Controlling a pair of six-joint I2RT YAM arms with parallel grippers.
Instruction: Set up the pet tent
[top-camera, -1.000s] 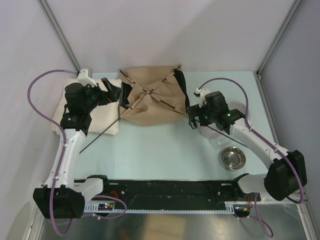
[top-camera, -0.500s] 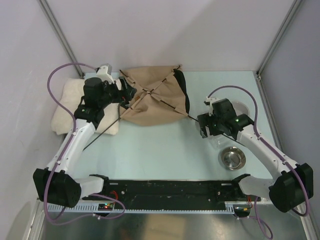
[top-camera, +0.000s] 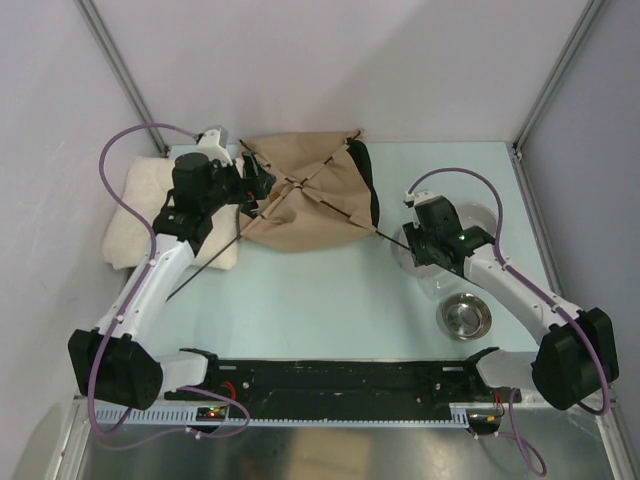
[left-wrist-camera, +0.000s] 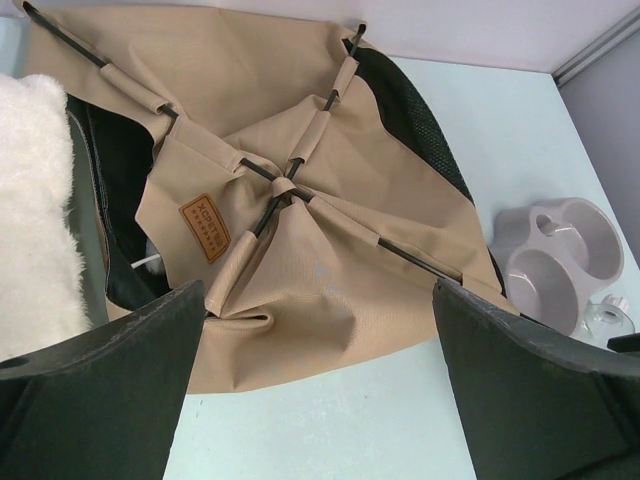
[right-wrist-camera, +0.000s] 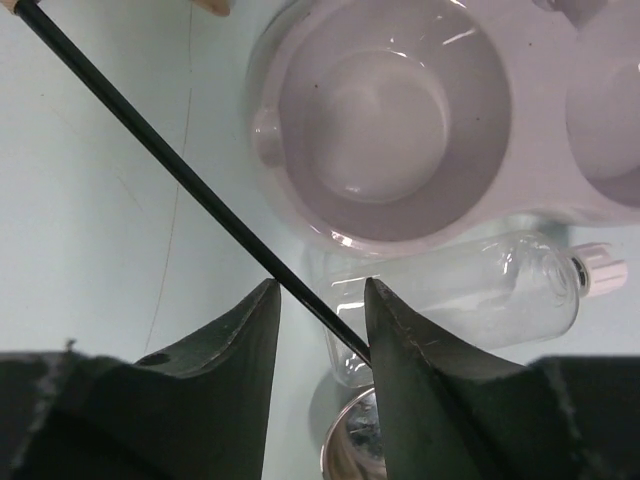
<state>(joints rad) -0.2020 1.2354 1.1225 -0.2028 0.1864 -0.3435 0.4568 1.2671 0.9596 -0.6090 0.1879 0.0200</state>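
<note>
Moved, we note: left claw (top-camera: 255, 190), from over the cushion (top-camera: 140, 215) to the pet tent (top-camera: 310, 205), spread wide and holding nothing. Tent lies flat, rear centre of worktop (top-camera: 320, 300). Right claw (right-wrist-camera: 322, 295), narrowed, straddles the tent's pole (right-wrist-camera: 180, 170), unclamped. Rightward: grey double dish (right-wrist-camera: 480, 120), clear bottle (right-wrist-camera: 470, 290), steel bowl (top-camera: 466, 317). White walls.

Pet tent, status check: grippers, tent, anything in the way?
Left gripper open above tent. Right gripper part open around pole end, not clamped. Tent lying flat. Feeder dish and bottle beside right gripper.
</note>
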